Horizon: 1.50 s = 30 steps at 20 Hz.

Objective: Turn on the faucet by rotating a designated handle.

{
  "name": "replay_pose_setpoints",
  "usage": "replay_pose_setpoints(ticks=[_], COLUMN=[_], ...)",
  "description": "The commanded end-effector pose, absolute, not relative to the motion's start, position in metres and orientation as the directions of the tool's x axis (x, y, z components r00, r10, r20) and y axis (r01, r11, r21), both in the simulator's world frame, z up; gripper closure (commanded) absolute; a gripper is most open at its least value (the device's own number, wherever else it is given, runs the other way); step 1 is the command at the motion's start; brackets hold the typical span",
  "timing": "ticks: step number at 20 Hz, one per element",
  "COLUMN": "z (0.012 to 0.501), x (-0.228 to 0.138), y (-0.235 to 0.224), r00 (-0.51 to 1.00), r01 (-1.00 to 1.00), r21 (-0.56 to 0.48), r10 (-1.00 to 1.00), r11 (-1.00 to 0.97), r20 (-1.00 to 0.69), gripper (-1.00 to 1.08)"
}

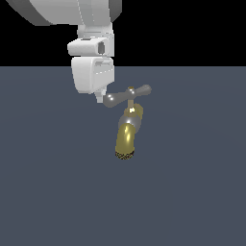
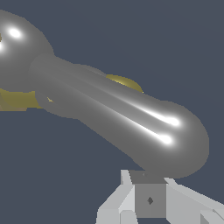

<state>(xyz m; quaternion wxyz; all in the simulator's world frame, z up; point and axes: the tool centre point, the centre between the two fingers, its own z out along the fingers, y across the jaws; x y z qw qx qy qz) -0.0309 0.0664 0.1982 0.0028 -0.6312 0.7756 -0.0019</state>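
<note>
We find the handle, a grey crossbar with bulbous ends, tilted slightly atop the faucet, whose brass spout curves down to a dark rough tip over the flat slate floor. The gripper sits at the crossbar's end on the exterior view's left, fingertip at or just beside the bulb. In the wrist view the bulbous end fills the frame just past the fingers. We cannot tell how the jaws stand.
</note>
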Motion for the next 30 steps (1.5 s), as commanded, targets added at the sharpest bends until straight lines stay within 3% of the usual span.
replay_pose_setpoints(ticks=[1, 13, 30], z=[0.198, 0.198, 0.198], x=[-0.038, -0.057, -0.085], y=[0.056, 0.059, -0.031], r00=[-0.216, -0.195, -0.212], r01=[-0.976, -0.981, -0.977], r21=[-0.002, -0.003, 0.0], r10=[-0.976, -0.981, -0.977], r11=[0.216, 0.195, 0.212], r20=[0.001, -0.002, 0.0], gripper=[1.08, 1.08, 1.08])
